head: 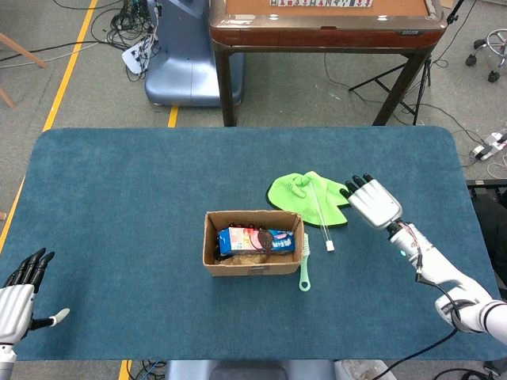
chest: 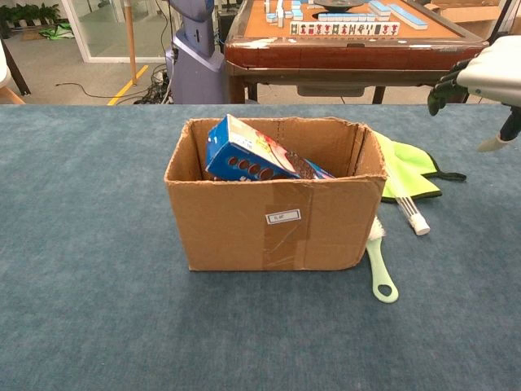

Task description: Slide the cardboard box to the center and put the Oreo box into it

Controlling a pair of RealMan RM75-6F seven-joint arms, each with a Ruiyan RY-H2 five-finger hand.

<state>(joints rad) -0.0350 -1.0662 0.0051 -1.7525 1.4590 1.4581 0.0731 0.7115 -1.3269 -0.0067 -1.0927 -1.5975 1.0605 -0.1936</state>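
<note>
Sitting near the middle of the blue table (head: 119,198), the cardboard box (head: 253,253) holds the Oreo box (head: 255,240), which I see lying on top of other things in the box in the head view and leaning with one end raised above the rim in the chest view.

My right hand (head: 374,201) is well apart from the cardboard box, off to its right and farther back, raised above the table with fingers extended and spread, holding nothing. In the chest view that hand shows at the upper right edge, partly cut off.

My left hand (head: 17,297) is at the near left corner of the table, far from the box, fingers straight and apart, thumb out, empty.

Between the right hand and the cardboard box lies a green cloth (head: 307,196), with a white stick-like tool (head: 322,218) lying across it and onto the table. The right hand's fingertips reach over the cloth's right edge in the head view; I cannot tell whether they touch it. A pale green brush (head: 305,261) lies just beside the box's right wall, handle pointing toward me.

Beyond the table stands a brown game table (head: 325,24) on the floor.
</note>
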